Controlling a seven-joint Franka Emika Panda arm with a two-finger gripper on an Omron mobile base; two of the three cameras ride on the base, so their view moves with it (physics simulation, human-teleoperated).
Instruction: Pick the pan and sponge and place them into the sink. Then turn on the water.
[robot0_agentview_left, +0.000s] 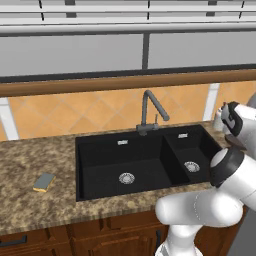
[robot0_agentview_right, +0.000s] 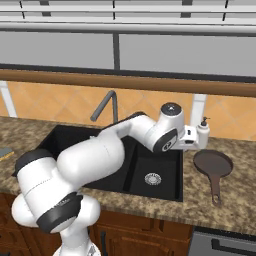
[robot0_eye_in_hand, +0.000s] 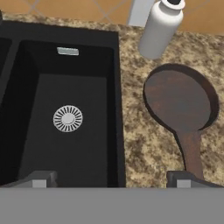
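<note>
- We see the granite counter (robot0_agentview_left: 30, 155) as the largest surface, running under and to both sides of our jaws.
- The sink (robot0_eye_in_hand: 116, 87) comes next: in the hand view its narrower basin lies below our left fingertip (robot0_eye_in_hand: 39, 179), with the round silver drain (robot0_eye_in_hand: 68, 118) ahead of that tip.
- The large basin (robot0_agentview_left: 100, 165) lies further off to the left of the jaws, with its own drain, seen in the left base view.
- The faucet (robot0_agentview_left: 150, 107) stands behind the sink's divider, well to the left of the jaws.
- The pan (robot0_eye_in_hand: 179, 98) sits on the counter just right of the sink, its bowl ahead of our right fingertip and its handle (robot0_eye_in_hand: 191, 153) running back toward that tip.
- The white soap bottle (robot0_eye_in_hand: 161, 27) stands beyond the pan, near the wall.
- Our gripper (robot0_eye_in_hand: 111, 181) hangs above the sink's right rim, jaws spread wide and holding nothing.
- The sponge (robot0_agentview_left: 44, 182) is smallest, lying on the counter far left of the jaws, beyond the large basin.
</note>
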